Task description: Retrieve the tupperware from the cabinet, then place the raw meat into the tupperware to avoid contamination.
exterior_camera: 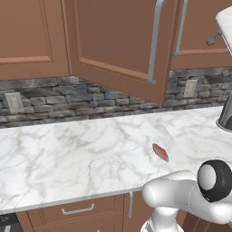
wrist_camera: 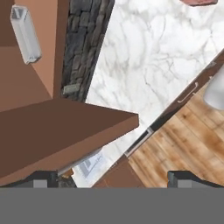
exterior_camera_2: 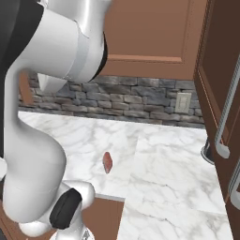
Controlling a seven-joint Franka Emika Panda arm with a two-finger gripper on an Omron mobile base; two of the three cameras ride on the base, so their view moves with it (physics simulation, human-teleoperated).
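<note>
Hovering wide open up by the cabinet (exterior_camera: 113,45), nothing in the jaws.

Going left to right in the hand view: the tupperware (wrist_camera: 25,34) is sitting at the upper left on the cabinet's shelf, long axis running roughly up and down the picture, well apart from the gripper (wrist_camera: 113,179), whose fingertips (wrist_camera: 41,178) are poking up at the bottom. So the reach is looking like forward and to the left, I'd guess. Further right, the raw meat (exterior_camera: 160,152) is lying on the marble counter (exterior_camera: 68,154) below the open door.
</note>
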